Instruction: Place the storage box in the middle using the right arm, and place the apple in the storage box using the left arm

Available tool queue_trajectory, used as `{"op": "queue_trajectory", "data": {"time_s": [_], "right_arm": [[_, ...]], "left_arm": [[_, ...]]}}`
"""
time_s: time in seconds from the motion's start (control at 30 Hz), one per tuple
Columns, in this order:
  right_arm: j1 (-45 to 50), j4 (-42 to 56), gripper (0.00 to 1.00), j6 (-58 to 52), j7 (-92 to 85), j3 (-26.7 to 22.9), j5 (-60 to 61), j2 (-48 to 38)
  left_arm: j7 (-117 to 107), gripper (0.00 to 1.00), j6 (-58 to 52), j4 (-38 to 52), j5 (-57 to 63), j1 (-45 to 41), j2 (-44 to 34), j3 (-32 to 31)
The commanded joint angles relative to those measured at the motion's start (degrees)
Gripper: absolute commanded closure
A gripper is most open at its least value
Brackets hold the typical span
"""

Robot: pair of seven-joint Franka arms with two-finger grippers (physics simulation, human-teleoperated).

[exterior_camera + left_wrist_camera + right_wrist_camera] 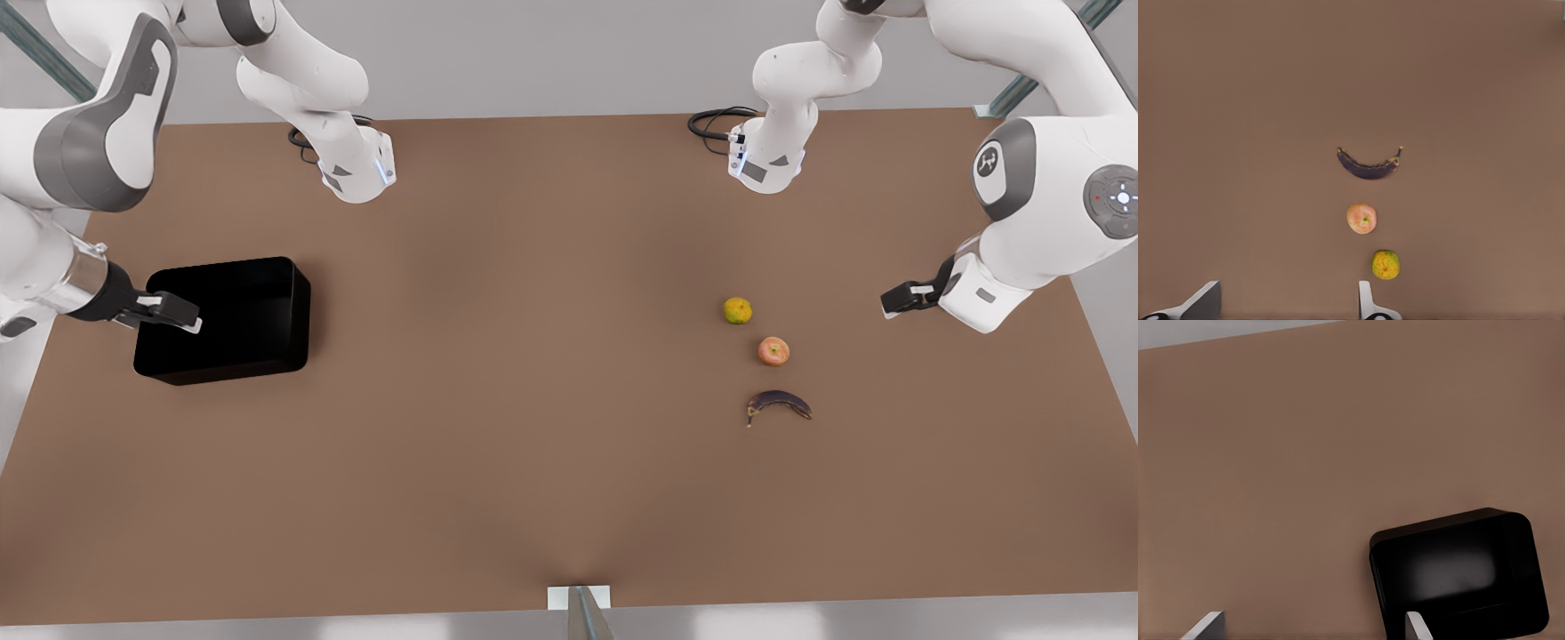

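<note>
The black storage box (222,366) rests on the brown table at the front view's left and reappears in the right wrist view (1441,528). My right gripper (185,319) is open above the box's outer left edge, fingers spread in its own camera (1313,625). The apple (773,351) lies at the front view's right, between two other fruits, and also shows in the left wrist view (1361,218). My left gripper (892,300) is open, off to the right of the apple and apart from it, with nothing between its fingers (1286,301).
A yellow-green round fruit (737,310) lies just behind the apple and a dark banana (779,404) just in front of it. Both arm bases (356,173) stand at the table's far edge. Bare tabletop (533,338) stretches between the box and the fruits.
</note>
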Motion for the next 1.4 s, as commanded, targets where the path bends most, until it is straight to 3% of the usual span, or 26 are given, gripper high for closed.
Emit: {"op": "queue_trajectory", "data": {"time_s": [0.0, 0.1, 0.17, 0.23, 0.3, 0.43, 0.57, 0.73, 0.87, 0.97, 1.07, 1.23, 1.37], "right_arm": [[-0.1, -0.1, 0.00, 0.0, 0.0, 0.0, 0.3, 0.1], [-4.0, -2.1, 0.00, -4.0, -3.6, -0.8, -2.6, -0.4], [-7.4, -11.0, 0.00, 2.0, -6.5, -0.6, -2.6, -3.3], [-12.6, -27.9, 0.00, 13.9, -14.6, -0.4, -2.5, -10.7], [-17.1, -33.0, 0.00, 17.8, -20.8, -0.4, -2.5, -10.6], [-21.7, -39.4, 0.00, 18.5, -24.8, -0.3, -3.4, -11.8], [-22.9, -55.0, 0.00, 32.6, -24.8, 0.1, -7.9, -15.7], [-23.3, -55.9, 0.00, 43.3, -36.4, 0.1, -11.2, -11.8], [-26.5, -55.9, 0.00, 43.9, -39.4, 0.1, -11.2, -10.2], [-27.5, -54.2, 0.00, 41.8, -37.6, 0.1, -11.2, -10.7], [-25.4, -38.7, 0.00, 25.0, -31.7, 0.5, -10.5, -6.8], [-25.4, -29.7, 0.00, 22.2, -29.9, 0.4, -8.8, 1.8], [-26.1, -29.2, 0.00, 22.5, -29.9, 0.2, -8.8, 3.1]], "left_arm": [[0.0, 0.00, 0.0, 0.1, 0.0, 0.0, 0.0, -0.1], [-0.6, 0.00, -0.1, -5.2, 0.0, -1.2, 1.6, -0.4], [-0.8, 0.00, 25.4, -31.3, -0.1, -2.4, -7.2, -0.3], [-0.9, 0.00, 36.9, -41.3, -0.2, -2.2, -8.3, -0.2], [-1.0, 0.00, 46.5, -48.6, -0.2, -2.2, -4.8, -0.2], [-1.0, 0.00, 48.6, -48.6, -0.2, -0.7, 1.3, -0.2], [-0.9, 0.00, 49.9, -48.6, -0.2, -1.5, 3.9, -0.2], [-1.0, 0.00, 51.9, -48.1, -0.3, -3.5, 6.1, -0.3], [-1.0, 0.00, 52.3, -44.9, -0.4, -3.9, 10.5, -0.3], [-1.0, 0.00, 53.1, -45.0, -0.5, -4.2, 10.5, -0.3], [-1.0, 0.00, 53.1, -44.9, -0.5, -4.3, 11.8, -0.4], [-1.0, 0.00, 53.1, -43.5, -0.5, -4.7, 13.5, -0.4], [-1.0, 0.00, 53.1, -42.9, -0.5, -4.7, 14.8, -0.4]]}}
